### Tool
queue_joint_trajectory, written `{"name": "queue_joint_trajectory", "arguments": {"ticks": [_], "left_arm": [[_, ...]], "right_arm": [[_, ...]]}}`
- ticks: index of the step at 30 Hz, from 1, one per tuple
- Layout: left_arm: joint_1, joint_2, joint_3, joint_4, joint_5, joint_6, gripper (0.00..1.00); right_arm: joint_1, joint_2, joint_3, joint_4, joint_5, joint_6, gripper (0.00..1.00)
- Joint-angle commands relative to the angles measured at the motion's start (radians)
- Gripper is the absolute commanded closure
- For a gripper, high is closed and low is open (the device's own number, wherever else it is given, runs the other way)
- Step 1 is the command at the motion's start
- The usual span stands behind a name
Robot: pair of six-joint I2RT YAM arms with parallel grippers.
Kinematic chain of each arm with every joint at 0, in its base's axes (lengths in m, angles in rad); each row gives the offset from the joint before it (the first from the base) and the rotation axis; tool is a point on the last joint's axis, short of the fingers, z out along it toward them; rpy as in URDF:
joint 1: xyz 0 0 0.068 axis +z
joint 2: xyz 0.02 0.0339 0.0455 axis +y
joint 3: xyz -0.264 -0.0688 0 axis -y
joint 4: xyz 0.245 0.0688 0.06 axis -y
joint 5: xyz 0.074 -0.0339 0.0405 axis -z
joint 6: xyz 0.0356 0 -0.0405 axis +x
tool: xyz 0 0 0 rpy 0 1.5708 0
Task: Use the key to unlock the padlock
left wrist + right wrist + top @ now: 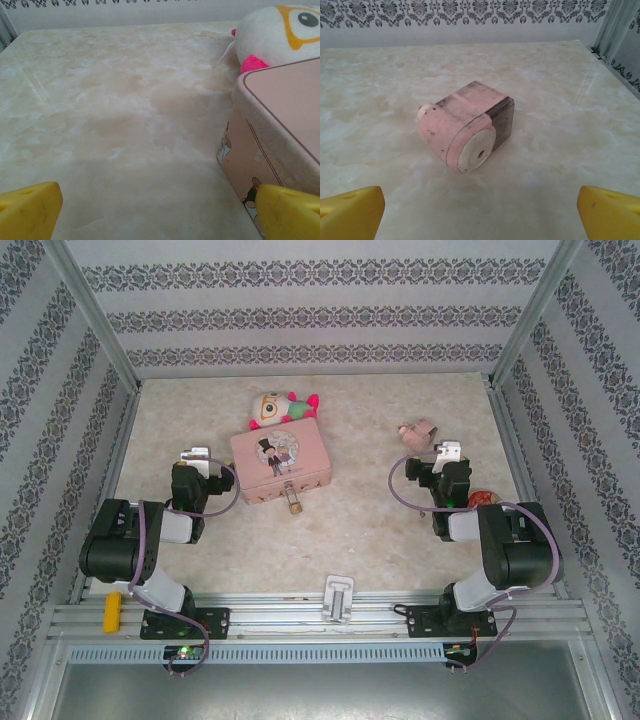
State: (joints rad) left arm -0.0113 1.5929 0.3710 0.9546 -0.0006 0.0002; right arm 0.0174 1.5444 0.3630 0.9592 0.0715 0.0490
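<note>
The padlock (pixel 293 502) lies on the table (pixel 380 530), against the near side of the pink tin box (pixel 278 458). The jaws of the left gripper (pixel 157 212) and the right gripper (pixel 480 210) stand wide apart and empty. The right gripper faces a pink pencil sharpener (pixel 465 125).

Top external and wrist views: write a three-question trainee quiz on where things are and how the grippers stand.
1. True or false: the padlock sits at the near side of the pink tin box, the side toward the arms.
2. Multiple choice: what lies on the table ahead of the right gripper? A) a mug B) a pink pencil sharpener C) a screwdriver
3. Fill in: the left gripper stands ___, holding nothing.

Key: 1 true; 2 B; 3 open.
</note>
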Motion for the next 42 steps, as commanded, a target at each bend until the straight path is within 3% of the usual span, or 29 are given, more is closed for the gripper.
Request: {"name": "queue_joint_trajectory", "arguments": {"ticks": [1,5,9,15,20,25,32,38,42], "left_arm": [[0.007,-0.006,0.005,0.017,-0.007,0.001,0.01],[0.007,-0.061,-0.046,0.067,-0.062,-0.018,0.01],[0.007,-0.207,-0.067,-0.029,-0.114,-0.040,0.01],[0.007,-0.469,-0.062,-0.244,-0.206,-0.084,0.01],[0.005,-0.655,-0.052,-0.390,-0.305,-0.137,0.01],[0.001,-0.757,-0.056,-0.421,-0.257,-0.256,0.01],[-0.066,-0.776,0.027,-0.575,-0.062,-0.428,0.01],[-0.284,-0.761,0.056,-0.617,-0.089,-0.439,0.01],[-0.353,-0.695,0.074,-0.611,-0.062,-0.466,0.01]], "right_arm": [[0.003,-0.031,-0.002,0.006,0.037,0.005,0.02],[0.006,-0.099,-0.013,-0.012,0.049,0.005,0.02],[0.008,-0.223,-0.013,-0.147,0.089,0.027,0.02],[0.048,-0.438,0.017,-0.499,0.215,0.112,0.02],[0.155,-0.604,0.074,-0.830,0.357,0.170,0.02],[0.268,-0.701,0.153,-1.094,0.465,0.248,0.11],[0.392,-0.659,0.291,-1.356,0.509,0.397,0.21],[0.459,-0.535,0.373,-1.538,0.465,0.546,0.34],[0.477,-0.468,0.401,-1.655,0.408,0.642,0.40]]}}
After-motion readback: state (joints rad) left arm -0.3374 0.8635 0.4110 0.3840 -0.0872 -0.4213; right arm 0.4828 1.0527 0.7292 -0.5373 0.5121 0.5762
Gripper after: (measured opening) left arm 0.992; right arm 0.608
